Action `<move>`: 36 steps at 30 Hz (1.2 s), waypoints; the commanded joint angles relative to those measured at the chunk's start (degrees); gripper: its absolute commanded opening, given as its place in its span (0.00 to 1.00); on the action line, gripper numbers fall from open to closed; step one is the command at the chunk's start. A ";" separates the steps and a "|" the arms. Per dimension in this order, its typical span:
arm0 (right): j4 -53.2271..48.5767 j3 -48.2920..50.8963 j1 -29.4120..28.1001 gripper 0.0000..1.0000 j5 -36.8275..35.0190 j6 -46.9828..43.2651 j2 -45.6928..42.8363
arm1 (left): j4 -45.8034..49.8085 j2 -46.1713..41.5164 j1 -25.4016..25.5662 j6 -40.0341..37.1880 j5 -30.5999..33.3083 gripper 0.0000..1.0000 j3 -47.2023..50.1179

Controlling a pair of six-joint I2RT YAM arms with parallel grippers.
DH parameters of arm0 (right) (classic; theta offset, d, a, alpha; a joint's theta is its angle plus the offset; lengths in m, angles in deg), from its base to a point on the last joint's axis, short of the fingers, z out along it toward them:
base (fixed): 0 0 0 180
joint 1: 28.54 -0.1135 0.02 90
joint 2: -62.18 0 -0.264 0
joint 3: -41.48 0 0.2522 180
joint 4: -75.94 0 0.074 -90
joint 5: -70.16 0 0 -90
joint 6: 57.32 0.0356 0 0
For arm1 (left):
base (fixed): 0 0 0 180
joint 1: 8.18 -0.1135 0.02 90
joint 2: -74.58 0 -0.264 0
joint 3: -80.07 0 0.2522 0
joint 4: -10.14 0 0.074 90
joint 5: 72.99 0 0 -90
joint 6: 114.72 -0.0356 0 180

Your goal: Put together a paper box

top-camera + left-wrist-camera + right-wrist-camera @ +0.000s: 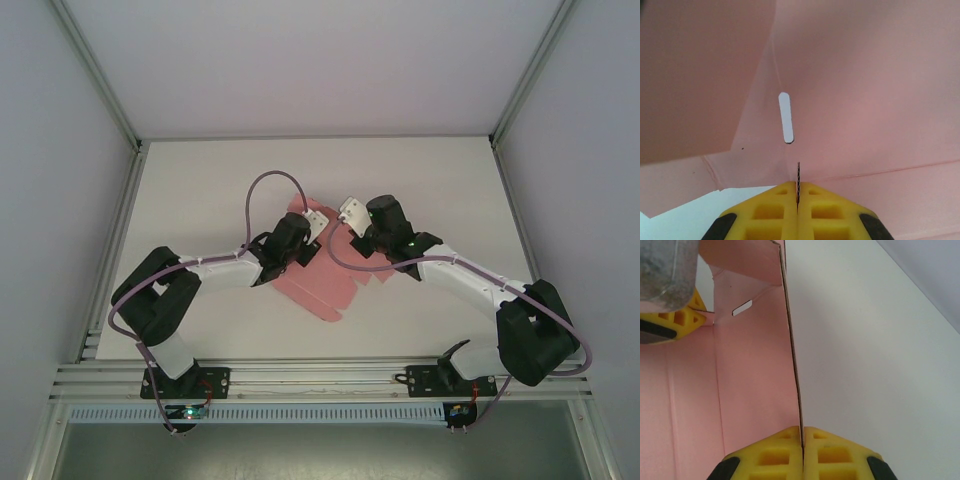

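Pink card: the paper box (330, 285) lies mid-table, its flat remainder spreading toward 6 o'clock from the grippers. Left gripper (798, 192): jaws clamped on a card edge, with the slot (786, 117) at 12 o'clock. Right gripper (802, 435): jaws pinched on an upright panel. Judged early (walls only partly raised); flaps still need folding and the slot holds no tab.

I am looking down on a flat white tabletop (430, 190), with silver aluminium frame rails (320, 375) running across its near edge. A white slotted plastic cable duct (320, 412) is sitting just nearer than the rails. Pale grey enclosure walls (50, 200) are closing in the sides, and slanted aluminium posts (95, 75) are rising at the far corners.
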 commanded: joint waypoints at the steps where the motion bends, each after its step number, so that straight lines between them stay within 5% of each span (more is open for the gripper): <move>1: 5.41 -0.11 -0.86 0.00 0.71 0.22 -0.43 | 3.04 0.43 2.02 -2.47 2.07 0.03 -1.66; 8: 5.21 0.11 -0.91 0.00 0.49 -0.10 -0.43 | 2.69 -0.52 2.00 -2.52 1.33 0.12 0.00; 20: 6.35 1.04 -0.91 0.00 1.64 -0.35 -1.31 | -1.08 1.60 2.02 0.17 -2.42 0.10 -0.04; 36: 6.60 1.27 -1.26 0.00 1.37 -0.58 -0.74 | -13.64 8.23 8.26 -4.52 10.05 0.06 -0.01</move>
